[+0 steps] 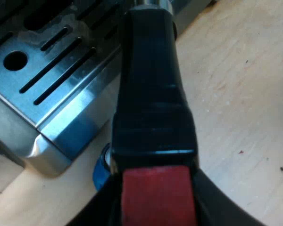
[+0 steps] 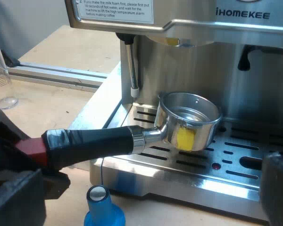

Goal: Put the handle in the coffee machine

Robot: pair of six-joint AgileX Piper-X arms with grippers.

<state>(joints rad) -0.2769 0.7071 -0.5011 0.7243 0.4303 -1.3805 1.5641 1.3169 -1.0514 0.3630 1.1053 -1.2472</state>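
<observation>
**Holder** (image 2: 188, 122): loose, not locked into the espresso machine (image 2: 236, 70). Its metal cup stands upright, mouth up, over the slotted drip tray (image 2: 236, 157). It sits below the brew head (image 2: 174, 41) and apart from it. You cannot tell whether the cup touches the tray. The dark handle (image 1: 151, 94) runs out roughly level past the tray's front edge and finishes in the red end (image 1: 158, 193). A yellow patch (image 2: 185, 137) shows on the cup's side.

**Your left gripper** (image 1: 158, 209): fingers (image 1: 214, 209) closed on the handle at its red end, one on each side.

**Your right gripper** (image 2: 146, 188): fingers (image 2: 278, 188) spread wide apart with nothing held. It is set back from the machine's front and faces the holder.

**Espresso machine**: steel front lettered "IHOMEKEE", with a printed notice beside the name. The steam wand (image 2: 131, 61) hangs down near the cup, over the tray's edge.

**Blue tamper** (image 2: 101, 209): upright on the wooden surface (image 1: 236, 94), just beside the tray's front corner and under the handle.

**Measuring glass** (image 2: 2, 80): clear, standing on the surface, well apart from the machine and beyond the handle's red end.
</observation>
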